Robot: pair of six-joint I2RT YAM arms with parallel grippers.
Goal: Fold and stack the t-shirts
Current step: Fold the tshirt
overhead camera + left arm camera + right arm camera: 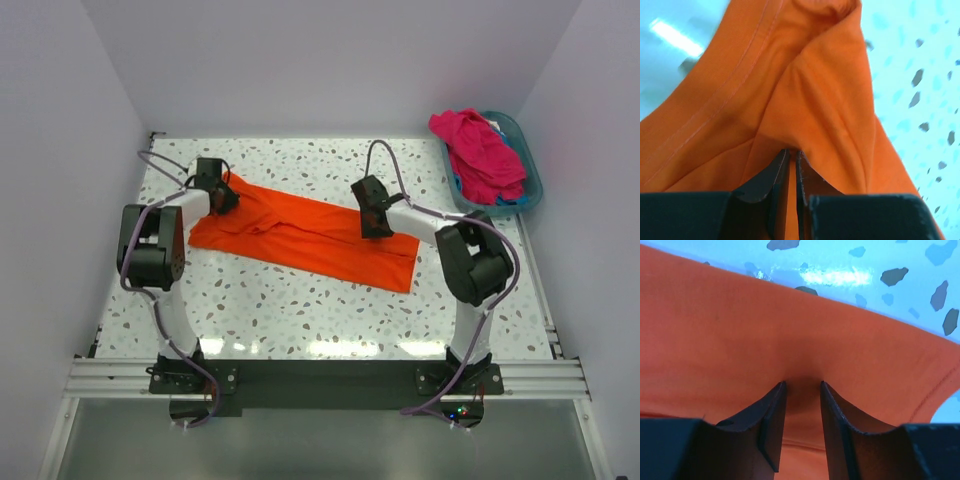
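The bright orange t-shirt (310,240) lies as a long folded band across the speckled table (300,310). My left gripper (222,197) is at its far left end. In the left wrist view that gripper (791,151) is shut on a ridge of the orange cloth (805,90), with only a thin strip showing between the jaws. My right gripper (375,222) is down on the band, right of centre. Its jaws (803,383) stand apart, tips pressed into the orange cloth (740,340). A magenta-pink t-shirt (480,150) is heaped over blue fabric (512,200) in the basket.
The teal plastic basket (530,165) stands at the back right corner of the table. White walls close in the left, back and right sides. Both arm bases are bolted on the rail at the near edge.
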